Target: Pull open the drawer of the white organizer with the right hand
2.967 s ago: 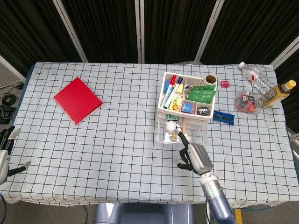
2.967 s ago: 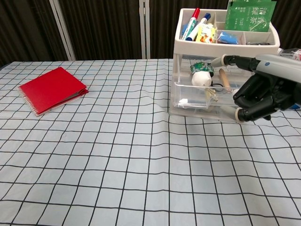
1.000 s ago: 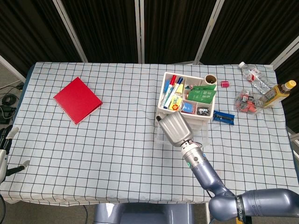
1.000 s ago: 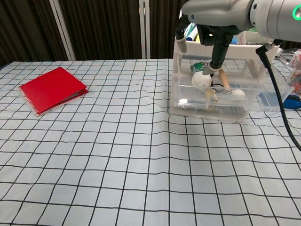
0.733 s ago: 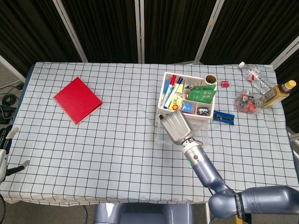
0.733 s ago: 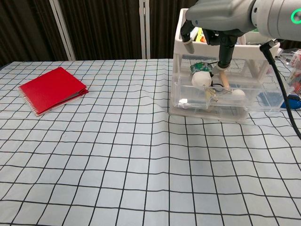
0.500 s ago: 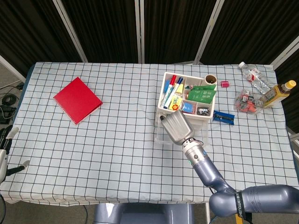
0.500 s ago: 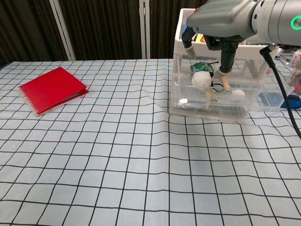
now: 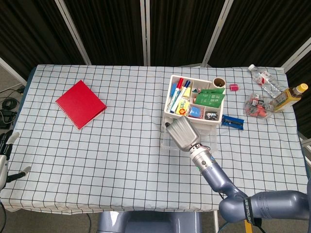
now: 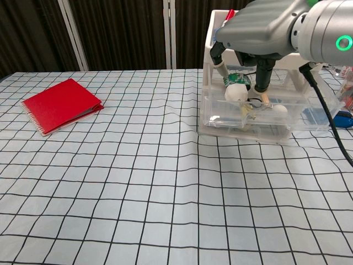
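The white organizer (image 9: 194,99) stands right of the table's middle, its top tray full of markers and packets. Its clear drawer (image 10: 247,117) sticks out toward me, with a white round object, a wooden stick and small items inside. My right hand (image 10: 255,32) hovers over the drawer, also seen as my right hand (image 9: 181,132) from above, back upward. Its fingers (image 10: 262,77) hang apart and point down into the drawer's opening, holding nothing. My left hand (image 9: 6,158) sits at the table's near left edge, fingers spread and empty.
A red notebook (image 9: 80,104) lies at the far left. Right of the organizer are a blue box (image 9: 233,121), a small pink item (image 9: 233,87), a bag of packets (image 9: 257,106) and bottles (image 9: 286,97). The checked cloth (image 10: 138,193) covers the table.
Three seconds ago my right hand was at the drawer's front; it has since moved over the drawer at about the same height. The drawer has not moved.
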Robot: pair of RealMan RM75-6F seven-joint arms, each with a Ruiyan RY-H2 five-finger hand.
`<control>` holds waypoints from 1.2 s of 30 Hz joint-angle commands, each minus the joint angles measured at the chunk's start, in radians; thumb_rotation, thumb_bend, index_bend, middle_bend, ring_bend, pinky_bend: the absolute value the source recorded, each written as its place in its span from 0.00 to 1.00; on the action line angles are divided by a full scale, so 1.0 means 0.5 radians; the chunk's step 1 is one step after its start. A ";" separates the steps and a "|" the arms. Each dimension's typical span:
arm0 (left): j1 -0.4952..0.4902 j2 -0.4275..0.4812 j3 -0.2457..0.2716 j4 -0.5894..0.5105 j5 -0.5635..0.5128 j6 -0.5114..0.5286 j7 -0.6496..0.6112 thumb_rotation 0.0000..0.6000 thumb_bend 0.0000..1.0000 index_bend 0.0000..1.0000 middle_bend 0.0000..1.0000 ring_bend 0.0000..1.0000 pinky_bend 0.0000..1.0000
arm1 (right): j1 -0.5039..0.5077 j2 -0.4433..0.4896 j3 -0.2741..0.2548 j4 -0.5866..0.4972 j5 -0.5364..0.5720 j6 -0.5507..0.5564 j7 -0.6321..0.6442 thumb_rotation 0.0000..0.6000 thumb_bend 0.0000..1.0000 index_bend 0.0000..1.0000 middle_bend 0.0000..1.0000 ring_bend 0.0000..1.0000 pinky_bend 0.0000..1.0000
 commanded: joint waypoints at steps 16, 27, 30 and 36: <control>-0.004 -0.004 -0.002 0.002 -0.013 -0.012 0.011 1.00 0.00 0.00 0.00 0.00 0.00 | 0.022 -0.049 -0.054 0.163 -0.103 -0.097 0.079 1.00 0.06 0.47 1.00 1.00 0.86; -0.008 -0.004 0.000 0.002 -0.014 -0.020 0.012 1.00 0.00 0.00 0.00 0.00 0.00 | 0.015 -0.108 -0.077 0.279 -0.135 -0.099 0.101 1.00 0.06 0.48 1.00 1.00 0.86; -0.007 -0.002 -0.001 0.002 -0.018 -0.021 0.009 1.00 0.00 0.00 0.00 0.00 0.00 | 0.004 -0.130 -0.086 0.317 -0.180 -0.094 0.126 1.00 0.06 0.50 1.00 1.00 0.86; -0.007 0.001 0.003 -0.003 -0.011 -0.022 0.004 1.00 0.00 0.00 0.00 0.00 0.00 | -0.011 -0.154 -0.093 0.361 -0.206 -0.099 0.144 1.00 0.06 0.52 1.00 1.00 0.86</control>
